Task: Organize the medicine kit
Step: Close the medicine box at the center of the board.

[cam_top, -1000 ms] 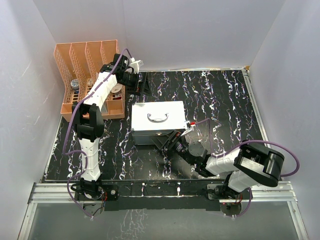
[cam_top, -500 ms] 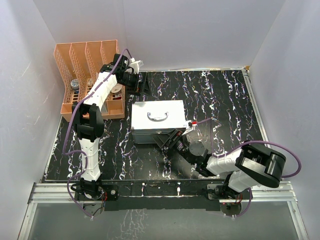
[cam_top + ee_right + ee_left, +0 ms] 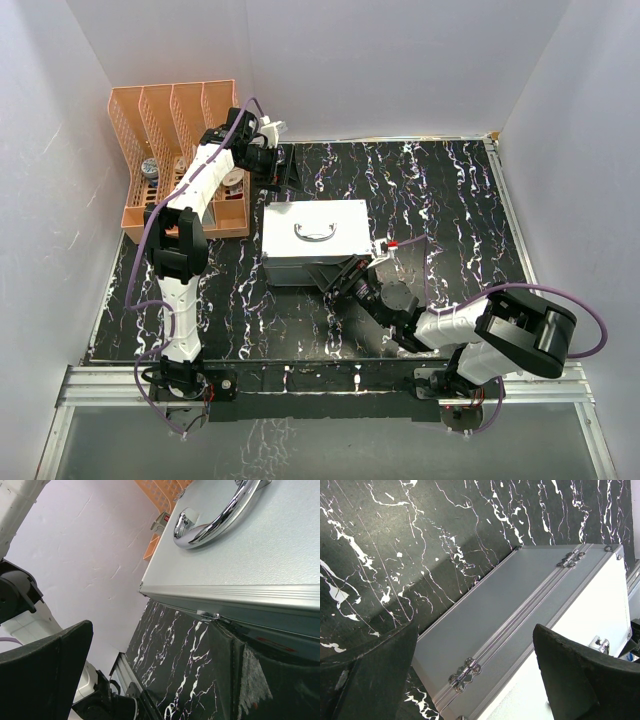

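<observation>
Right claw (image 3: 343,278) jaws apart, tips at closed medicine kit's (image 3: 315,215) front face | left claw (image 3: 276,172) jaws apart, over kit's hinged rear | orange rack (image 3: 170,120) left of left claw, contents hard to make out | black marbled worktop (image 3: 450,200), white walls | kit's front partly hidden behind right claw

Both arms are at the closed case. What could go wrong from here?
1. The right gripper, open at the front of the medicine kit, may shove it back rather than open it.
2. The left gripper hangs open just behind the hinges; the lid swinging up could hit it.
</observation>
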Tool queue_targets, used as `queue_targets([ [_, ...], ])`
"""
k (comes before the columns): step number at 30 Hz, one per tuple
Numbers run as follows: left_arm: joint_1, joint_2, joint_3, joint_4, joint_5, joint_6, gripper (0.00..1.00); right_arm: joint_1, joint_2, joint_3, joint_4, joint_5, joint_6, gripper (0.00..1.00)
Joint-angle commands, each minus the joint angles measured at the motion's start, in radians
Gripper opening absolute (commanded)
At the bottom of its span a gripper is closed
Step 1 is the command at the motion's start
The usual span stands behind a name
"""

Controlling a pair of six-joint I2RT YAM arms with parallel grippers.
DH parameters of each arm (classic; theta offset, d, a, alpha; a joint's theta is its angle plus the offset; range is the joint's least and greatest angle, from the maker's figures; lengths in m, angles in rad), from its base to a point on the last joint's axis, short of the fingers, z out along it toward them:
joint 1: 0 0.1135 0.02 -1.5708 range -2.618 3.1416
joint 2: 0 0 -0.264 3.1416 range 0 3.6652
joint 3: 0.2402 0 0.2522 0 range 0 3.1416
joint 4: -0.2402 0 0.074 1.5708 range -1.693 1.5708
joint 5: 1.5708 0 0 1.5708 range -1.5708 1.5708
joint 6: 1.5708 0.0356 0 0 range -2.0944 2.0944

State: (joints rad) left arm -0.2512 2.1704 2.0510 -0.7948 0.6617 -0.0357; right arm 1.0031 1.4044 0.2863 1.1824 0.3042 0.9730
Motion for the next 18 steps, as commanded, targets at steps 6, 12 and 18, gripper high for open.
queue_targets([
  [6,-0.004,-0.079,-0.017,-0.029,0.02,0.018,0.97,-0.008,0.018,0.048,-0.008,-0.005,0.002,0.98],
  [12,-0.004,-0.077,-0.017,-0.019,0.023,0.012,0.97,-0.008,0.014,0.048,-0.063,-0.01,0.02,0.98],
  [18,-0.005,-0.07,-0.004,-0.029,0.025,0.019,0.97,-0.009,0.04,0.095,-0.062,-0.024,0.024,0.98],
])
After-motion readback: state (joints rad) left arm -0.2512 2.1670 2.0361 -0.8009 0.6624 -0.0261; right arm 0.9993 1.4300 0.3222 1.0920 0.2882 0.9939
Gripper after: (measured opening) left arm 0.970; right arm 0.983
